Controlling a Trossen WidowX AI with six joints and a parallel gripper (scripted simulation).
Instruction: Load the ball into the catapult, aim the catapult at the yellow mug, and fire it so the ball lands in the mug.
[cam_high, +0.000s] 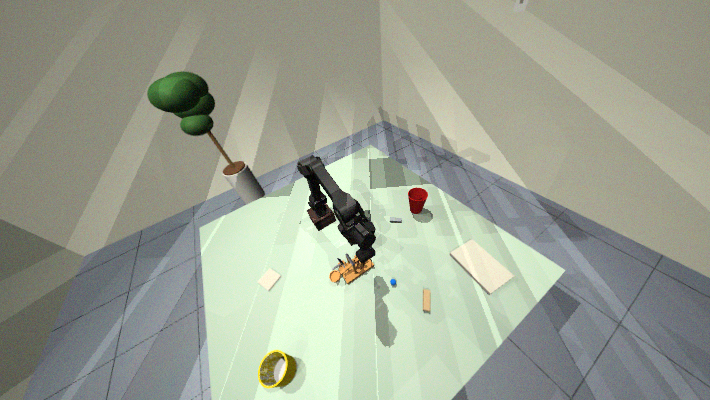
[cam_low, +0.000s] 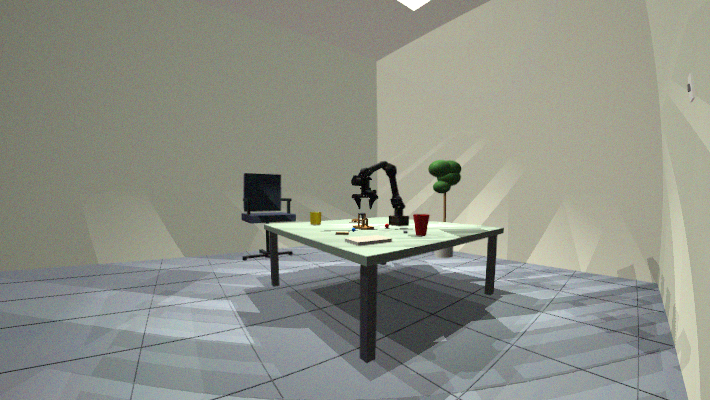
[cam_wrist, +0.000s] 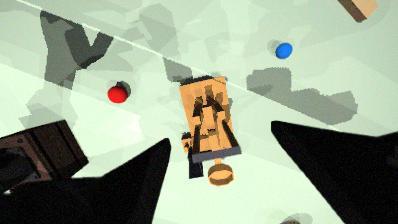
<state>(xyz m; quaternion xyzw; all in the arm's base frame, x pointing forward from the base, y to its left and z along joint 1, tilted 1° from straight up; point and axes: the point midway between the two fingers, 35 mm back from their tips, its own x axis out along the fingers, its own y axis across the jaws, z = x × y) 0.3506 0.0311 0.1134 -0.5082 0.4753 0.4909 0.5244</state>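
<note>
The orange catapult (cam_high: 359, 274) (cam_low: 363, 227) (cam_wrist: 220, 90) stands on the table. Its round cup (cam_high: 335, 276) (cam_wrist: 221, 175) looks empty. My gripper (cam_low: 365, 206) (cam_wrist: 219, 134) is open and empty, pointing down above the catapult, which shows between its fingertips in the wrist view. A blue ball (cam_high: 393, 282) (cam_low: 354, 230) (cam_wrist: 284, 50) lies on the table beyond the catapult's end away from the cup. A red ball (cam_low: 387, 226) (cam_wrist: 117, 94) lies to the catapult's left in the wrist view; the arm hides it in the top view. The yellow mug (cam_high: 265, 375) (cam_low: 315, 218) stands far from the catapult.
A red cup (cam_high: 416, 202) (cam_low: 421, 225) stands near a small grey block (cam_high: 395, 220). A pale board (cam_high: 482, 266) (cam_low: 368, 240), a wooden block (cam_high: 426, 301) (cam_low: 342, 233) (cam_wrist: 357, 7) and a small pale tile (cam_high: 269, 279) lie on the table. My arm's base (cam_high: 321, 218) (cam_wrist: 50, 150) stands beside the catapult area.
</note>
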